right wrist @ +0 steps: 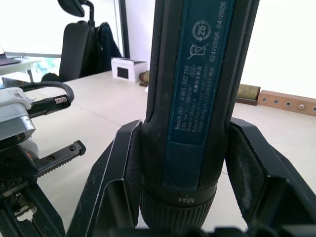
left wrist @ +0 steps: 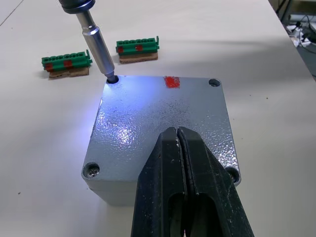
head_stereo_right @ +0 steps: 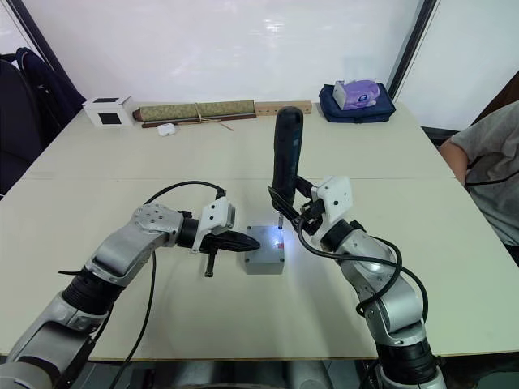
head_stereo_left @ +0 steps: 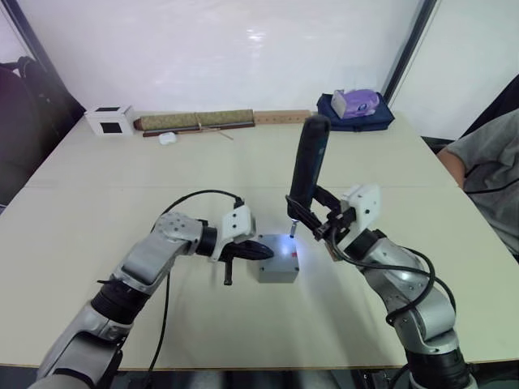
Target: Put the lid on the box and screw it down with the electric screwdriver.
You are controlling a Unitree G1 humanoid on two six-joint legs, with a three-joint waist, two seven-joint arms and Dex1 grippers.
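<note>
- Near the middle of the table (head_stereo_left: 97, 170), a bit toward the robot's edge, sits the box (head_stereo_left: 277, 271) with the lid (left wrist: 163, 118) already on top of it, lined up square, so what's left is the screwing.
- Left gripper (left wrist: 178, 148) has its two black fingers pinched together with nothing between them, and the closed tip is pressing down on the lid near the edge facing that arm. My read: it's just acting as a hold-down so the box doesn't spin or skate when the driver torques.
- Right gripper (right wrist: 190, 163) is clamped around the fat lower body of the electric screwdriver (head_stereo_left: 306, 174), held pretty much upright with a slight lean, which makes sense since the bit has to go straight down into the screw.
- Bit tip is sitting in the corner hole of the lid on the far side from the left arm, with the tool's white light glaring off the lid top. The other three corner holes show something in them, but I can't tell whether those screws are tightened.
- Two small green strips (left wrist: 66, 61) lie on the table just past the box, clear of the work.
- A white cube (head_stereo_left: 109, 120) sits way off at the far left corner.
</note>
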